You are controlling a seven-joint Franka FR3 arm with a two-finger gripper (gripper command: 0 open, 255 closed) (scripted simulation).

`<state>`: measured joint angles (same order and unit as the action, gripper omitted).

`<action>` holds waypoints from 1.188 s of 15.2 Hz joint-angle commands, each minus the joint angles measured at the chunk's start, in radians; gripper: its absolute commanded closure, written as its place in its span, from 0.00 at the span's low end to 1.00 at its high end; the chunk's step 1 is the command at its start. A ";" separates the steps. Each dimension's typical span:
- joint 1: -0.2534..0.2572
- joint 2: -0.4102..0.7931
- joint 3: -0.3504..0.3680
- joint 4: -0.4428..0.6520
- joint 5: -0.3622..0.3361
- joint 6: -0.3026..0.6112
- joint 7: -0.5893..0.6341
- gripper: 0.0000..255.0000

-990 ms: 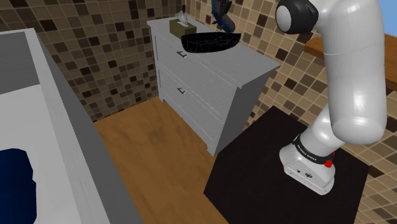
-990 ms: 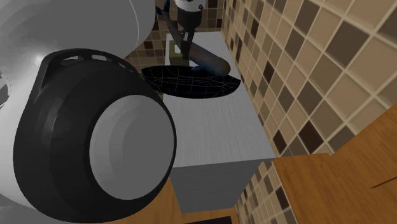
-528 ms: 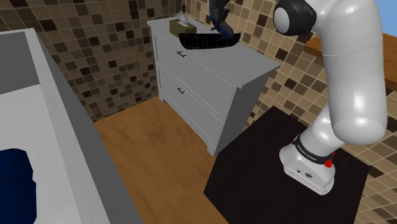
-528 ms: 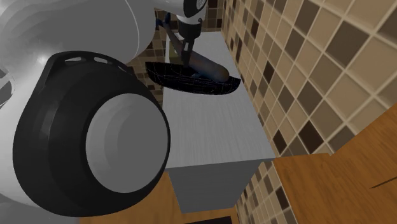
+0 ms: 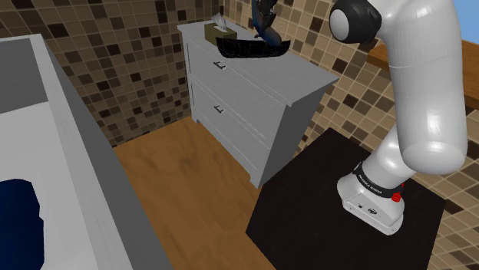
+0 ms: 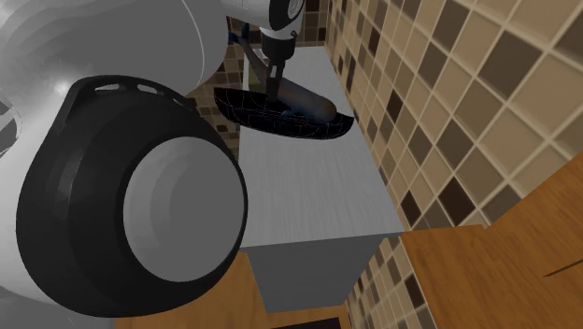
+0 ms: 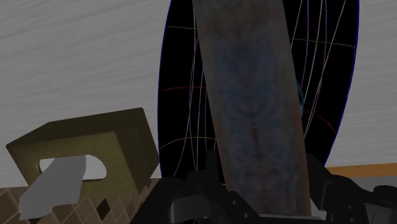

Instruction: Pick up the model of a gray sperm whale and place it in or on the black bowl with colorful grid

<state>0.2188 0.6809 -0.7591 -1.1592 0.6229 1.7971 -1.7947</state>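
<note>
The black claw (image 5: 263,14) (image 6: 272,78) (image 7: 262,202) is pinching the tail end of a long, mottled blue-grey whale model (image 5: 269,32) (image 6: 309,101) (image 7: 250,105), one finger on each side of its body. From the claw the whale model slants downward and away into a shallow black bowl (image 5: 253,48) (image 6: 278,121) (image 7: 326,70) crossed by thin coloured grid lines, which sits directly beneath the claw. In the second exterior view the whale model's far end lies low inside the black bowl, near the rim farthest from the claw; whether it touches the bowl's floor cannot be told. The black bowl looks tipped, its rim on the claw's side higher. It rests on the pale grey surface (image 5: 292,73) (image 6: 313,192) (image 7: 76,57) of a chest of drawers (image 5: 238,115). Just beside the claw and the black bowl stands an olive-brown tissue box (image 5: 219,32) (image 7: 105,143) with a pale tissue poking out.
</note>
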 commanded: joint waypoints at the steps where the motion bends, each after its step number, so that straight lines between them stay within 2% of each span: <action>1: 0.000 0.000 -0.001 0.000 0.000 0.000 0.000 0.00; 6: 0.000 0.000 -0.001 0.000 0.000 0.000 0.000 0.00; 10: -0.033 -0.021 -0.010 0.100 -0.015 -0.108 0.023 0.00; 18: -0.033 -0.021 -0.010 0.100 -0.015 -0.108 0.023 0.00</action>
